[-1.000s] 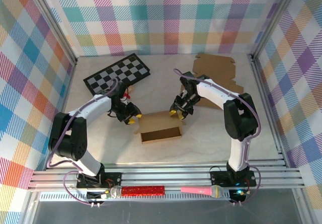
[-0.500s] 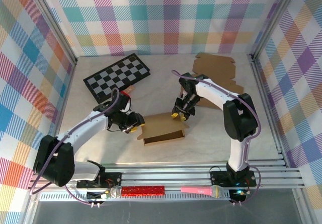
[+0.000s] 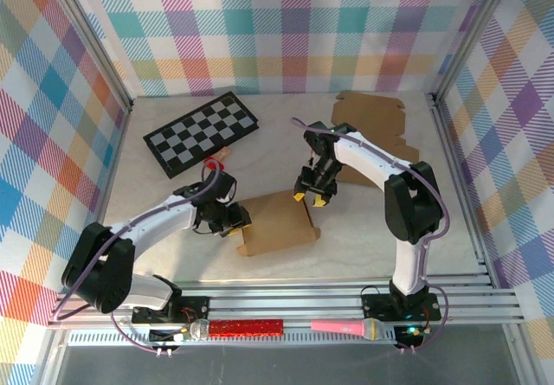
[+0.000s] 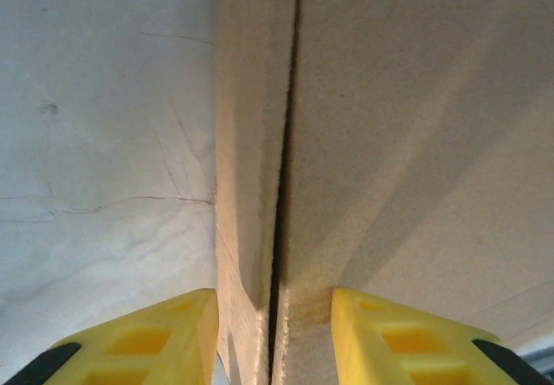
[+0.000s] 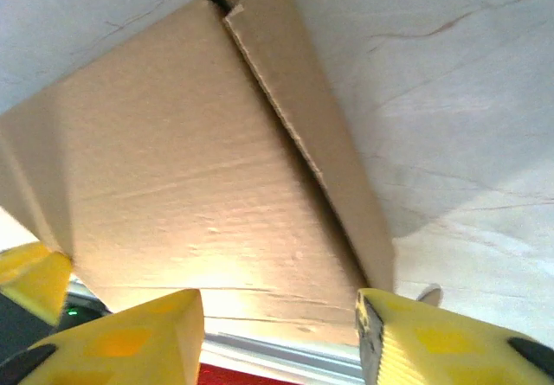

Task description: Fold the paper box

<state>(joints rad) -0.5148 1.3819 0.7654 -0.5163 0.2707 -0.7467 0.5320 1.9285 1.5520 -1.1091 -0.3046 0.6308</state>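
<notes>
Paper box (image 3: 279,221) lies mid-counter (image 3: 372,234), between the two arms, top panel down flat. Its long axis runs left to right, slightly slanted.

Left tool (image 3: 229,219) sits at the box's left short end. In its wrist view the fingers (image 4: 138,342) straddle an upright cardboard edge, though I cannot tell if they pinch it.

Right tool (image 3: 310,193) is at the far right corner, jaws apart, nothing between them. The box lies just below and toward the robot.

Judgement: left arm is nearer for tucking the end flap.
</notes>
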